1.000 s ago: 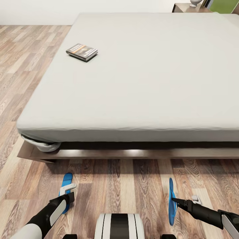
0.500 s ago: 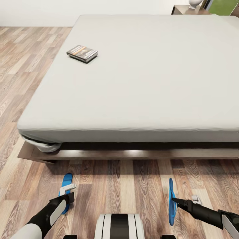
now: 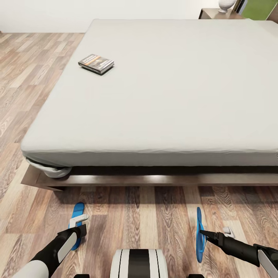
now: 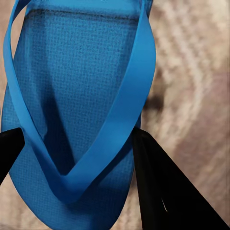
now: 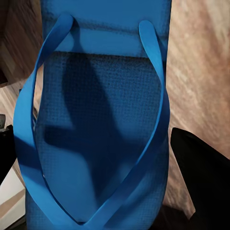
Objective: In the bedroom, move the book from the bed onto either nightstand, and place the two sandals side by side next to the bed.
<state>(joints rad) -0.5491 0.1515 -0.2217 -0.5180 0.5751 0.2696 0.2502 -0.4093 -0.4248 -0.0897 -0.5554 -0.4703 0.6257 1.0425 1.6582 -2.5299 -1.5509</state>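
Observation:
The dark book lies flat near the far left corner of the bed's grey mattress. A nightstand peeks out beyond the bed's far right corner. Above the floor in front of the bed, my left gripper is shut across one blue sandal, which is about level. In the left wrist view that sandal sits between the dark fingers. My right gripper is shut on the other sandal, which stands on its edge. The right wrist view looks down that sandal's sole.
Wood-plank floor runs along the bed's dark wooden frame and to its left. A white vase stands on the nightstand. My own base sits between the two arms, about a sandal's length from the frame.
The whole head view has shifted slightly downward, so the camera moved. Both arms and both sandals keep their places, and the book has not moved on the bed.

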